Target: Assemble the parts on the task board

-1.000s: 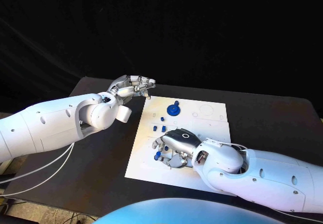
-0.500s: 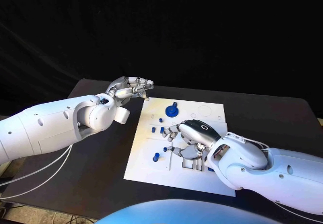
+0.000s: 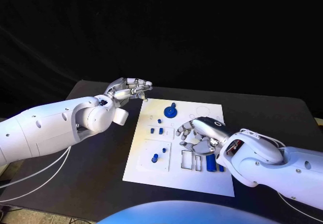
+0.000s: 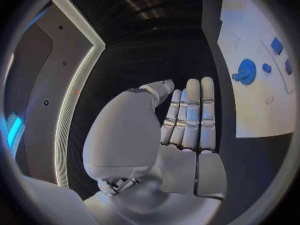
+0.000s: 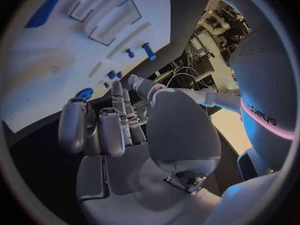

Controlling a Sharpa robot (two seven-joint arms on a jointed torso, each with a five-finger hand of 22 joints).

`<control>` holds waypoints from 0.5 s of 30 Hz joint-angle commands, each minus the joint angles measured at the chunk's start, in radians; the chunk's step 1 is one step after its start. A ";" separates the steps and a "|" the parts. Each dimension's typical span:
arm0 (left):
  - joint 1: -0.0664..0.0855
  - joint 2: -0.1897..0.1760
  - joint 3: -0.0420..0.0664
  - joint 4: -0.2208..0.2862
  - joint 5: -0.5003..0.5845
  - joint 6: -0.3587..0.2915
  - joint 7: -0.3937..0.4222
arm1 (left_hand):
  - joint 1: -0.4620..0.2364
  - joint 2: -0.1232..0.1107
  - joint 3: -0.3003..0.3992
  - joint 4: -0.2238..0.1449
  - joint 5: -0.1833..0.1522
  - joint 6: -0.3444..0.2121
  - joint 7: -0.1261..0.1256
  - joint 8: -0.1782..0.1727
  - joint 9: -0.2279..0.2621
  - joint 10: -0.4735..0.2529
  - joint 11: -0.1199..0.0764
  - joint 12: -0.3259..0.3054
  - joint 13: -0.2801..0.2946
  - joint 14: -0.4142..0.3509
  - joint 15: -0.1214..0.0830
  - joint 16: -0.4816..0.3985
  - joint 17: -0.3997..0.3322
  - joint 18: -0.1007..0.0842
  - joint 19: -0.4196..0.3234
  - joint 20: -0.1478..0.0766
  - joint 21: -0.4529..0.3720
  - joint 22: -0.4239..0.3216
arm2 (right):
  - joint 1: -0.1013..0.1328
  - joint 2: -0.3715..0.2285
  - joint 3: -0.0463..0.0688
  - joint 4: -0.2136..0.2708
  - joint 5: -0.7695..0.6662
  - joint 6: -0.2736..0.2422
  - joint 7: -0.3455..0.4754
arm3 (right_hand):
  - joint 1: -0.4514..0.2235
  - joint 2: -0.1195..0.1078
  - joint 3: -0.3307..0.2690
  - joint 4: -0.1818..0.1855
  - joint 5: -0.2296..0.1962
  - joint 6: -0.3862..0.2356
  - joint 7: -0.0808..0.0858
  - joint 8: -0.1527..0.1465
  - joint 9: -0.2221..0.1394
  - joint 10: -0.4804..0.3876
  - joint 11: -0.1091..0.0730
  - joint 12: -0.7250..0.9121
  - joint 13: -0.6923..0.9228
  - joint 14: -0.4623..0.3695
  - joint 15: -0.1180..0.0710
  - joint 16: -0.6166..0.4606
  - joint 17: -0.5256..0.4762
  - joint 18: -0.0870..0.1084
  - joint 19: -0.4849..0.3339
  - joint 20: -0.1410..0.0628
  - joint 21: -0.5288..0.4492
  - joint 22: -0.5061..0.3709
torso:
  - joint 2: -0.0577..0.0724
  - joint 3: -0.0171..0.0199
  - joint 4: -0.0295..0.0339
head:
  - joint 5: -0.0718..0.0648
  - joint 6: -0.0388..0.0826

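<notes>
Head view: white task board lying flat on the black counter, carrying small blue parts; a round part stands near its far edge, two bars sit near the right hand. Parts judged light, rigid and smooth, apt to slip; best pinched across their sides. Right hand hovers over the board's middle, fingers loosely curled and apart, holding nothing seen. Left hand hangs beside the board's far corner, fingers curled in, apparently empty
</notes>
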 commanded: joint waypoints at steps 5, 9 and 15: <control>0.001 -0.002 0.000 0.003 -0.002 0.009 0.007 | -0.004 0.007 0.003 -0.005 0.006 -0.005 0.001 0.001 -0.001 -0.005 0.001 0.001 -0.001 -0.005 0.002 0.002 -0.001 0.005 -0.006 0.003 0.001 0.002 | 0.028 -0.109 0.001 0.026 0.218 0.034 -0.081 | -0.093 -0.022 -0.088 0.080 0.062 0.041 -0.034 0.055 0.046 0.103 -0.037 0.086 0.083 0.048 -0.032 0.018 0.027 -0.007 0.034 -0.028 0.061 0.176 | -0.002 -0.0004 -0.0054 | -0.043 0.004; 0.001 -0.004 -0.001 0.003 -0.002 0.010 0.008 | -0.004 0.007 0.003 -0.005 0.006 -0.005 0.001 0.001 -0.001 -0.005 0.001 0.001 -0.001 -0.005 0.002 0.002 -0.001 0.005 -0.006 0.003 0.001 0.002 | 0.032 -0.178 -0.002 0.051 0.294 0.048 -0.101 | -0.107 -0.017 -0.185 0.154 0.113 -0.040 -0.041 0.097 0.109 0.083 -0.048 0.287 0.286 0.050 -0.041 0.025 0.037 -0.010 0.038 -0.038 0.068 0.184 | -0.004 0.0011 -0.0096 | -0.060 0.000; 0.001 -0.002 -0.001 0.004 -0.002 0.012 0.008 | -0.005 0.007 0.003 -0.005 0.006 -0.005 0.001 0.002 -0.001 -0.004 0.001 0.002 -0.001 -0.005 0.002 0.002 -0.001 0.005 -0.006 0.003 0.001 0.002 | 0.022 -0.252 -0.009 0.081 0.323 0.068 -0.141 | -0.042 0.002 -0.266 0.230 0.123 -0.102 -0.044 0.199 0.190 0.043 -0.052 0.698 0.712 0.057 -0.045 0.042 0.066 -0.016 0.054 -0.041 0.099 0.201 | -0.009 -0.0030 -0.0131 | -0.078 -0.006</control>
